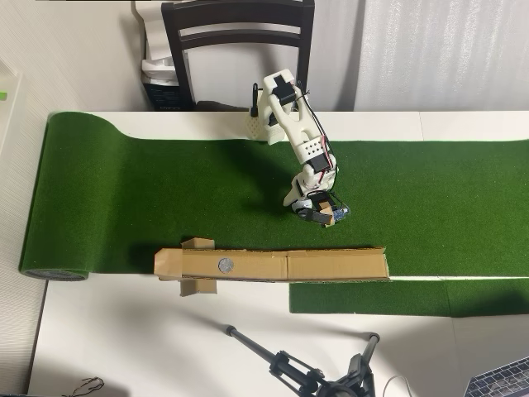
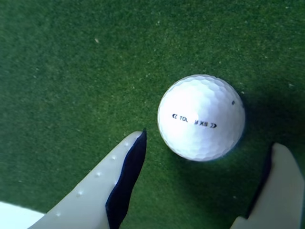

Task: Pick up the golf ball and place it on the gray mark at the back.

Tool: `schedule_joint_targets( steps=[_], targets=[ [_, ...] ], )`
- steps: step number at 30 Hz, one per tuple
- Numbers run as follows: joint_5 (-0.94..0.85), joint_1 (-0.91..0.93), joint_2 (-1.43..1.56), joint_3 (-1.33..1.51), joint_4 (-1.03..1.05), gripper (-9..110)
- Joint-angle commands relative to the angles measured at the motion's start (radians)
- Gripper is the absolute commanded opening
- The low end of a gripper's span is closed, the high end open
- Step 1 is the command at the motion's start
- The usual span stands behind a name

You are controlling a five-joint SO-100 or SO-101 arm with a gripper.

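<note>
The green turf mat (image 1: 165, 190) is being shown spread across the white counter (image 1: 124, 331), filling the middle band of the overhead view. A long tan cardboard strip (image 1: 331, 265) is being seen along the mat's lower edge, and the gray mark (image 1: 224, 265) is lying flat on it, left of centre, uncovered; no placing is judged to have been done yet. The arm (image 1: 302, 136) is being shown bent down over the mat just right of centre, well apart from the mark.

In the wrist view the tool (image 2: 209, 138) is being held wide open, one pale finger (image 2: 95, 191) at lower left and the other at lower right. The golf ball (image 2: 201, 117) is sitting on the turf between and just above them, touched by neither. The grasp, lift, carry and release are judged to be left.

The ball is being seen as white, dimpled and glossy, with small dark lettering across its middle and a shadow to its right.
</note>
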Motion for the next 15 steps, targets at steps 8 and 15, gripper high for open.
schedule_joint_targets(
  steps=[8, 15],
  targets=[
    [0.041, 0.029, 0.02, -0.091, -0.014, 40],
    [0.077, 0.026, 0.02, -0.091, -0.015, 40]
  ],
)
